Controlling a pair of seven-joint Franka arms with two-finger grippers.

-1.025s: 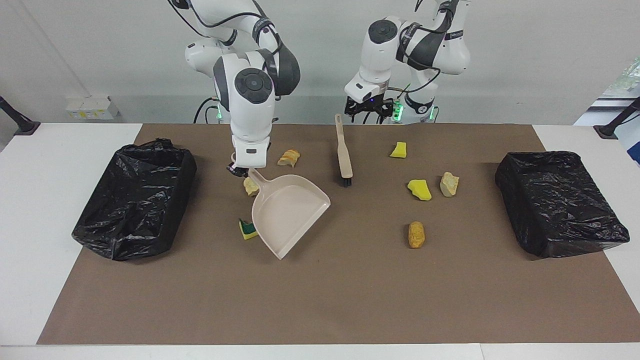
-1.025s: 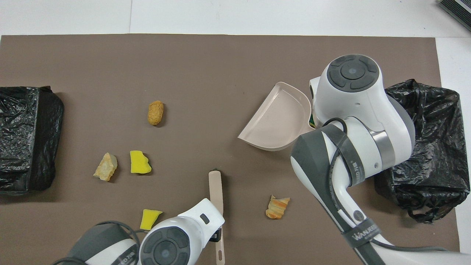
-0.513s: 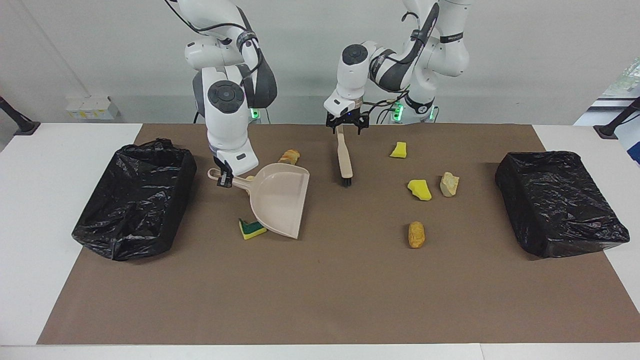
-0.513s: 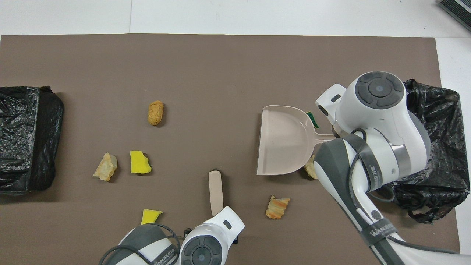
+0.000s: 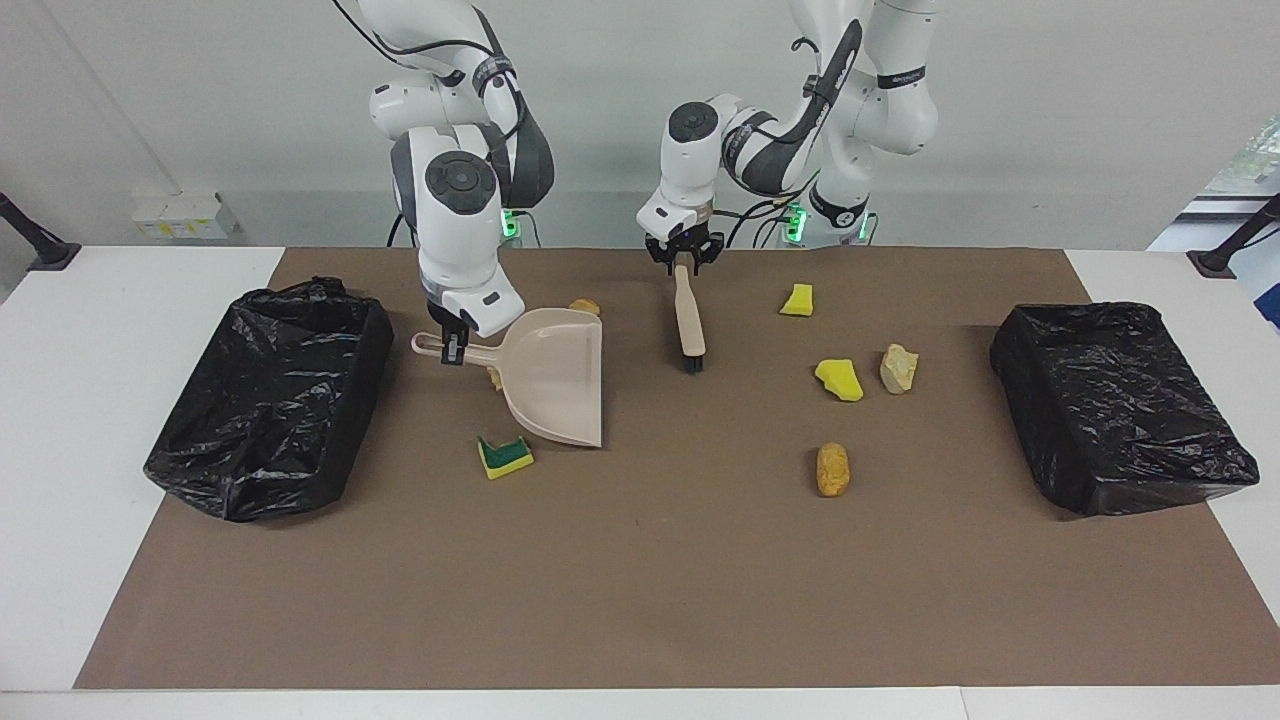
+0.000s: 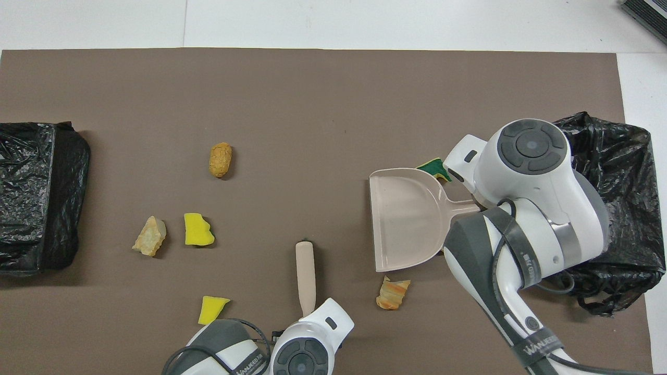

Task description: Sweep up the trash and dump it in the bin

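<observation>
My right gripper is shut on the handle of the beige dustpan, whose mouth faces the left arm's end of the table. The pan partly covers a beige lump and an orange-tan chunk. A green-backed sponge lies just farther from the robots than the pan. My left gripper is down at the handle end of the brush, which lies on the mat. Two yellow sponge pieces, a beige stone and an orange chunk lie toward the left arm's end.
Two bins lined with black bags stand on the brown mat, one at the right arm's end and one at the left arm's end. In the overhead view my arms hide both grippers; the dustpan and brush show.
My right gripper swung the dustpan round, turning its mouth toward the left arm's end and uncovering the rest of the green-backed sponge. My left gripper came down onto the brush handle's end. The brush stayed put.
</observation>
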